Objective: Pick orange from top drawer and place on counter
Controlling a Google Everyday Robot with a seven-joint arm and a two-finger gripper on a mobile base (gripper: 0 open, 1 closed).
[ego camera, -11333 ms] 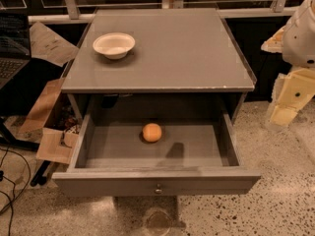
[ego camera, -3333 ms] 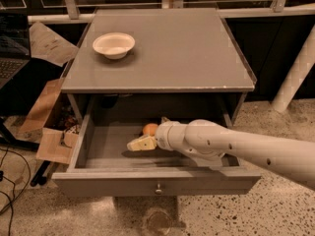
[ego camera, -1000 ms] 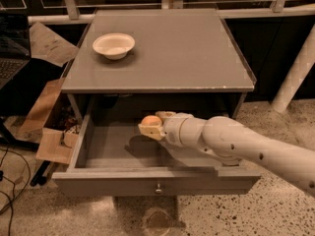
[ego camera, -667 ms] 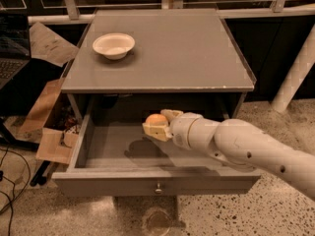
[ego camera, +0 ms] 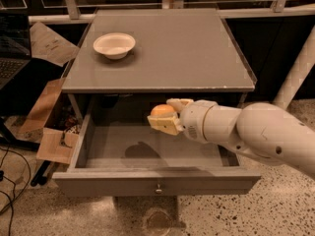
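The orange (ego camera: 162,111) is a small round fruit held between the cream fingers (ego camera: 164,125) of my gripper (ego camera: 167,114). The gripper is shut on it and holds it in the air above the open top drawer (ego camera: 147,151), a little below the front edge of the counter (ego camera: 172,48). The white arm reaches in from the right. The drawer floor under the gripper is bare, with the gripper's shadow on it. The drawer's small metal knob (ego camera: 158,186) shows at its front centre.
A white bowl (ego camera: 114,44) sits at the back left of the counter. Cardboard pieces (ego camera: 49,127) and cables lie on the floor at the left. A white post (ego camera: 298,73) stands at the right. A railing runs behind the cabinet.
The gripper closed on the orange on the drawer floor, then lifted it up and slightly right, clear of the drawer floor.
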